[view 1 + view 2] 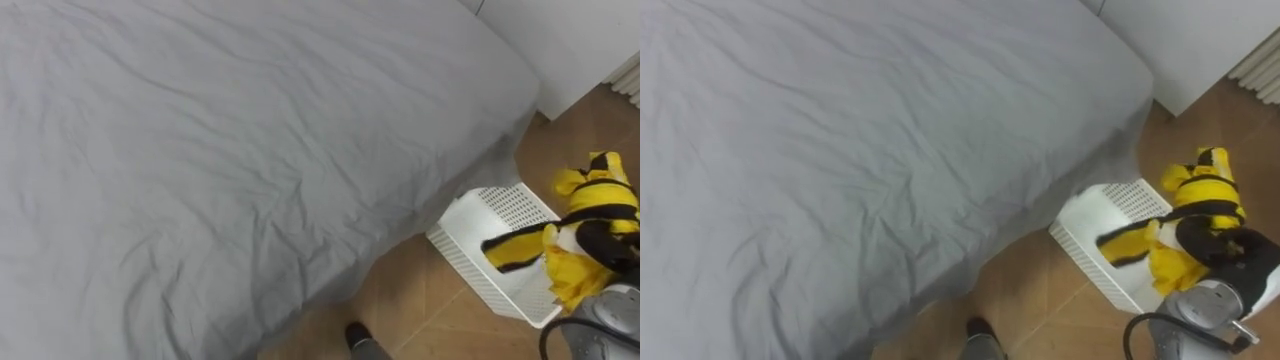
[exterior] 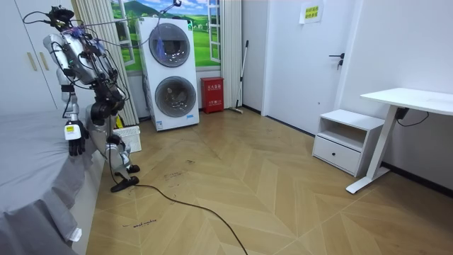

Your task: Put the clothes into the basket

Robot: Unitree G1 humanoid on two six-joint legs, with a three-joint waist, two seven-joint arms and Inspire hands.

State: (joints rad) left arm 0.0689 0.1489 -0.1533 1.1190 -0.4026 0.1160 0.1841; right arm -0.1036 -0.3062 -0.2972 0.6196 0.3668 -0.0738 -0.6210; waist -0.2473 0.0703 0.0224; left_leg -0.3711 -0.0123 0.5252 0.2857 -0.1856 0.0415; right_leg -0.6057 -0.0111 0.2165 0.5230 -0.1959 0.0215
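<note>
A yellow garment with black stripes hangs bunched over the white perforated basket, which stands on the wooden floor by the corner of the bed. My right hand is shut on this cloth, its dark fingers curled into the folds, with the forearm coming in from the lower right. The same garment and basket show in the right eye view. In the room view I stand between the bed and the basket, and my left hand hangs at my side above the bed's edge.
A wide bed with a creased grey sheet takes up the left and middle. A white wall panel stands past its far corner. In the room view, stacked washing machines stand behind me and open parquet floor lies to the room view's right.
</note>
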